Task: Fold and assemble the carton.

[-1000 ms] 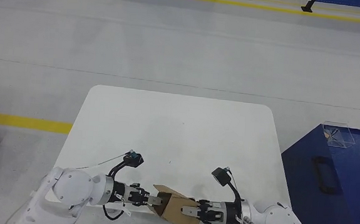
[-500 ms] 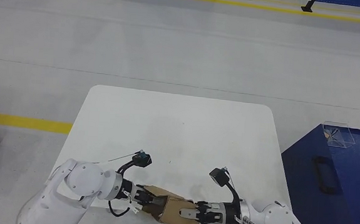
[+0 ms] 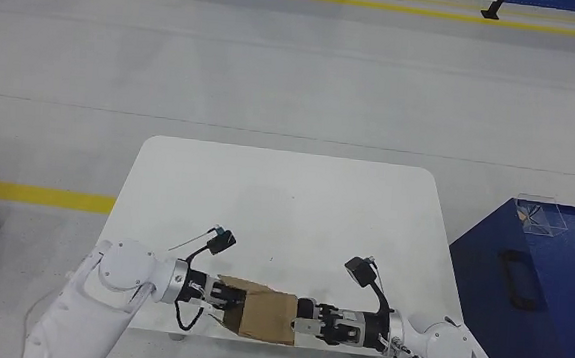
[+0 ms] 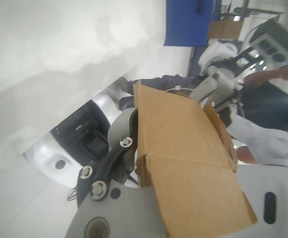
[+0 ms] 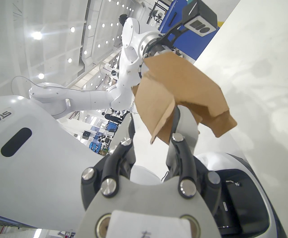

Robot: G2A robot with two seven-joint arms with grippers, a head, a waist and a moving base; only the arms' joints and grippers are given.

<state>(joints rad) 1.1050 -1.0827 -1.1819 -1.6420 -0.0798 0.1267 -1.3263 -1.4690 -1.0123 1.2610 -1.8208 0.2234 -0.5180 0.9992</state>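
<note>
The brown carton (image 3: pixel 266 316), half folded, is at the middle of the near edge of the table (image 3: pixel 285 209), between the two grippers. The left gripper (image 3: pixel 229 297) is clamped on its left panel. The right gripper (image 3: pixel 302 327) meets the opposite side, but its jaws are opening, not gripping. Both forearms lie low along that edge, pointing toward each other.

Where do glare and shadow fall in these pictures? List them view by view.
Top view: even overhead light, the white table bright, with no hard shadows on it. Left wrist view: the table surface shows a pale, mottled sheen, while the carton has its broad face evenly lit. Right wrist view: ceiling lamps flare as bright spots, and the carton's inner flap sits in shade.
</note>
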